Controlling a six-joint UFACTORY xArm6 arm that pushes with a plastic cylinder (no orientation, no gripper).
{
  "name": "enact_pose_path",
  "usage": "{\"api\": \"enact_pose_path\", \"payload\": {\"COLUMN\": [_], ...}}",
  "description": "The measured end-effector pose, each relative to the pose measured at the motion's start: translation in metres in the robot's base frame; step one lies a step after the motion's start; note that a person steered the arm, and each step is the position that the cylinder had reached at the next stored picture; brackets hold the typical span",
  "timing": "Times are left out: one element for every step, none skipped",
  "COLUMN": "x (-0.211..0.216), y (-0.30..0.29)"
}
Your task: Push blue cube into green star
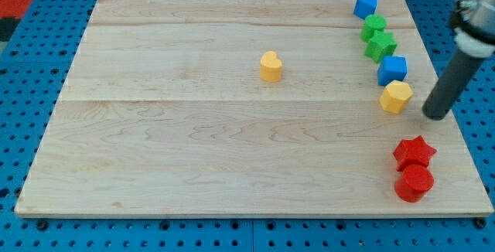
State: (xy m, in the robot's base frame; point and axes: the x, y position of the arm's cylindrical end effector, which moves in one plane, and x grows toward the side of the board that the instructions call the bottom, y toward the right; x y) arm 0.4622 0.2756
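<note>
The blue cube (393,69) sits near the board's right edge, touching or nearly touching the green star (380,45) just above it. My tip (436,115) is at the view's right, to the right of and slightly below the blue cube, apart from it. A yellow hexagonal block (396,96) lies directly below the blue cube, between it and the level of my tip.
A second green block (374,25) and another blue block (366,5) lie above the star. A yellow heart (271,66) sits mid-board. A red star (414,152) and a red cylinder (414,182) lie at the lower right. The wooden board (193,144) ends just right of my tip.
</note>
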Motion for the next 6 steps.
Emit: {"api": "enact_pose_path", "payload": {"x": [-0.021, -0.058, -0.034, -0.01, -0.041, -0.065], "y": [-0.049, -0.127, -0.091, -0.066, -0.03, -0.038]}}
